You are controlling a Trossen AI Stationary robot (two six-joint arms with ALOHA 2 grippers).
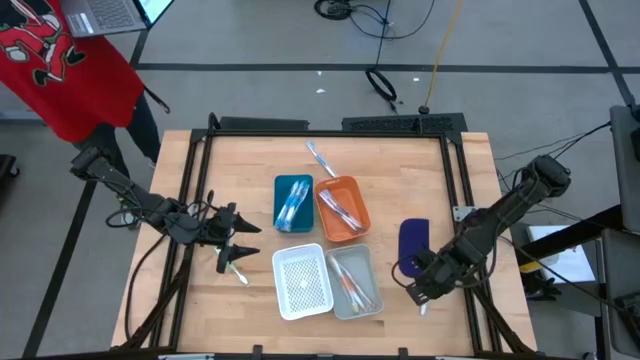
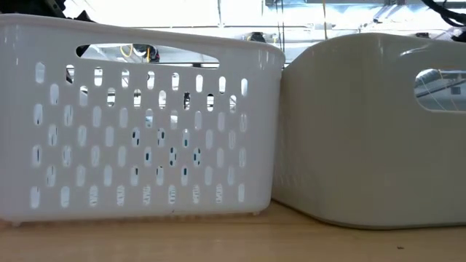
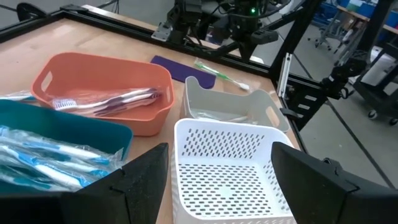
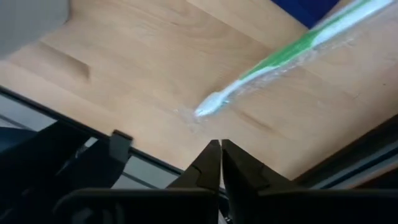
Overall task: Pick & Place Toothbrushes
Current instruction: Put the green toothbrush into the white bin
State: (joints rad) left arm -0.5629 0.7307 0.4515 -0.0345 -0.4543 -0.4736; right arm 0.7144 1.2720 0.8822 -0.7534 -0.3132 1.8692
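A green-and-white toothbrush (image 4: pixel 280 59) in a clear wrapper lies flat on the wood beside the dark blue oblong piece (image 1: pixel 413 243). In the left wrist view this toothbrush (image 3: pixel 221 73) lies by the blue piece's edge. My right gripper (image 4: pixel 221 152) is shut just short of the toothbrush's near tip and touches nothing. My left gripper (image 3: pixel 217 186) is open at the table's left, facing the white perforated basket (image 1: pixel 303 280). More toothbrushes lie in the teal tray (image 1: pixel 293 203), the orange tray (image 1: pixel 342 208) and the grey tray (image 1: pixel 355 282). A loose one lies beyond the trays.
A small whitish stick (image 1: pixel 238 272) lies on the wood below my left gripper. The low view is blocked by the walls of the white basket (image 2: pixel 138 124) and the grey tray (image 2: pixel 371 131). A person in red (image 1: pixel 70 70) stands at the far left corner.
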